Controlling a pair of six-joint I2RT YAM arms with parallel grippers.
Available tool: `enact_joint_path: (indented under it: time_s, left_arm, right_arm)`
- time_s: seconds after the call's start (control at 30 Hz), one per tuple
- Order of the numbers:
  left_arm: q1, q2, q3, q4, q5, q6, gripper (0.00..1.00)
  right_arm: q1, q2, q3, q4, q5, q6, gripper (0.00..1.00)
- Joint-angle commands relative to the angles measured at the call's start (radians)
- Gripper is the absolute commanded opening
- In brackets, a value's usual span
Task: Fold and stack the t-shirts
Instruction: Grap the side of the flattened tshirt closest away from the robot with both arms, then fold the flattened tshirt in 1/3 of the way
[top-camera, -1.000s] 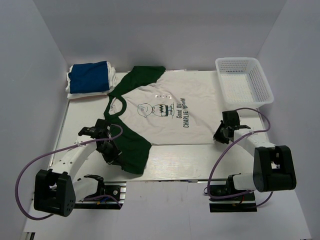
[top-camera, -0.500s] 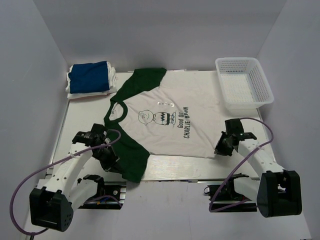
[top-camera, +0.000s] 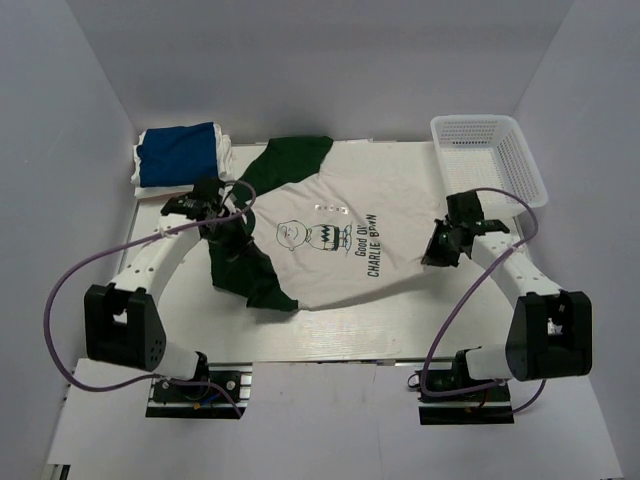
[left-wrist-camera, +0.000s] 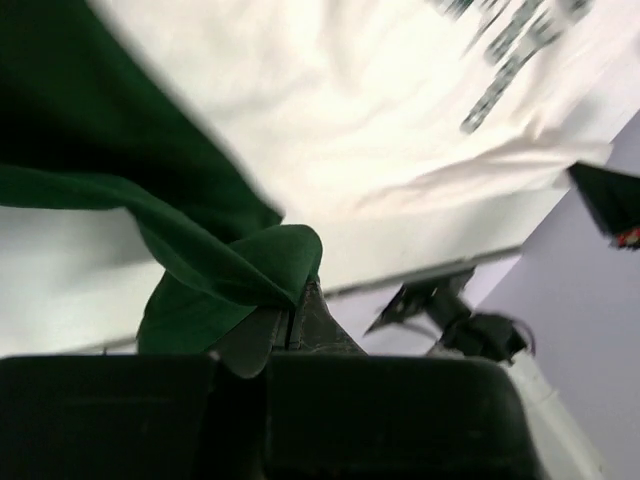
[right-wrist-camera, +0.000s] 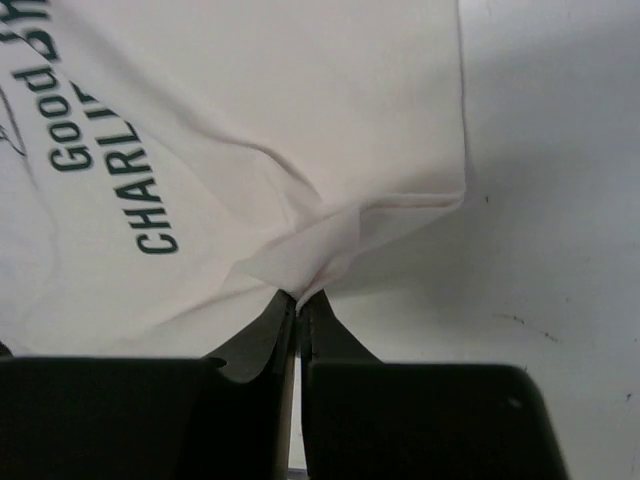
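Left gripper (left-wrist-camera: 292, 312) jaws closed, pinching green sleeve fold (left-wrist-camera: 245, 268) of white t-shirt (left-wrist-camera: 370, 120); blurred black print (left-wrist-camera: 503, 52) up-right of sleeve fold.

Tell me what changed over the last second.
The left gripper, shut on the near green sleeve of the Charlie Brown shirt, swung it toward the far side, over the collar area. The right gripper closed on the shirt's near hem corner. The folded blue shirt and white basket stayed put.
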Motion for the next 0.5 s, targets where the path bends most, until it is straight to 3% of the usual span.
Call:
enact_joint_path:
  time_s: [0.0,0.2,0.47]
  left_arm:
    - [0.006,0.055,0.123,0.111,-0.046,0.016,0.0]
    - [0.038,0.146,0.273,0.149,-0.144,-0.004,0.0]
    - [0.09,0.322,0.489,0.179,-0.135,0.005,0.0]
  right_arm:
    - [0.0,0.044,0.101,0.021,-0.01,-0.03,0.0]
    - [-0.003,0.118,0.218,0.021,0.033,-0.028,0.0]
    - [-0.006,0.207,0.342,0.018,0.099,-0.031,0.0]
